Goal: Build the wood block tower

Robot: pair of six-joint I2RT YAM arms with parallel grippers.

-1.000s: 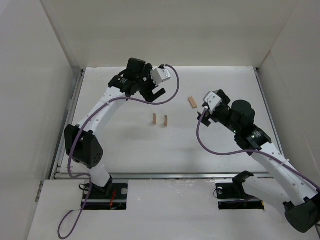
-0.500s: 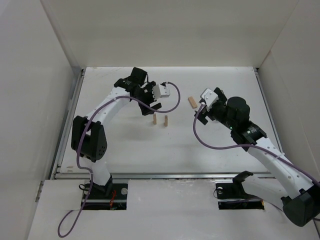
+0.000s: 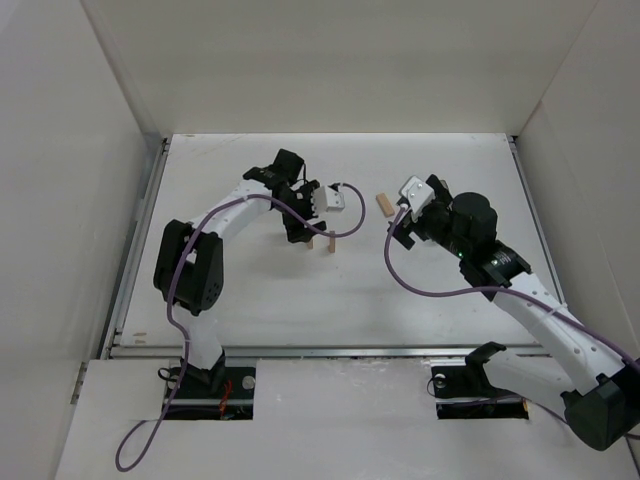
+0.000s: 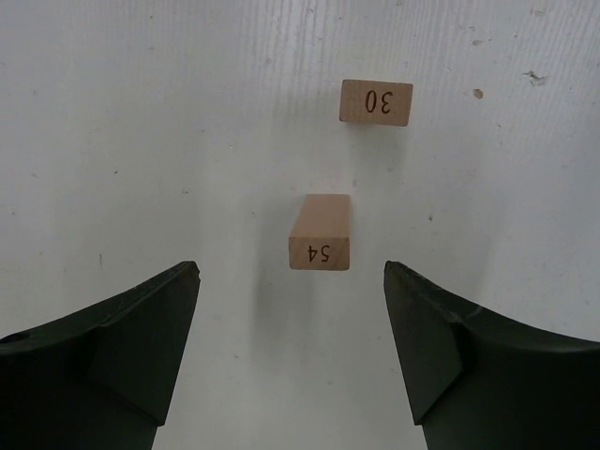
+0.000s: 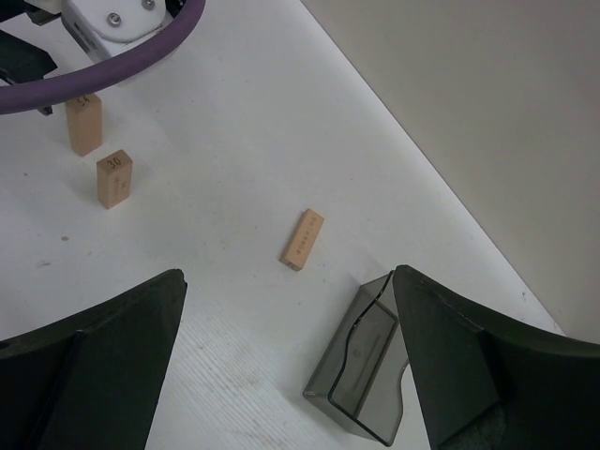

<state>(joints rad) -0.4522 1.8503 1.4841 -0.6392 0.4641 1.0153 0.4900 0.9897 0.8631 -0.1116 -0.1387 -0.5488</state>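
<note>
- Left wrist view: left hand (image 4: 291, 281) released, jaws wide; upright block 54 (image 4: 319, 234) sits untouched ahead of them, block 30 (image 4: 375, 101) near it, mid-desk.
- Both stand on end, long axes vertical; probably light, stiff and easily tipped.
- Plank (image 3: 384, 204) lies flat to the right, long axis roughly near-far. Right hand (image 5: 289, 276) is released; best gripped mid-length across its long sides.

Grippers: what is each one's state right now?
Left gripper: open, empty, block 54 still ahead of the fingertips.
Right gripper: open, empty.
</note>
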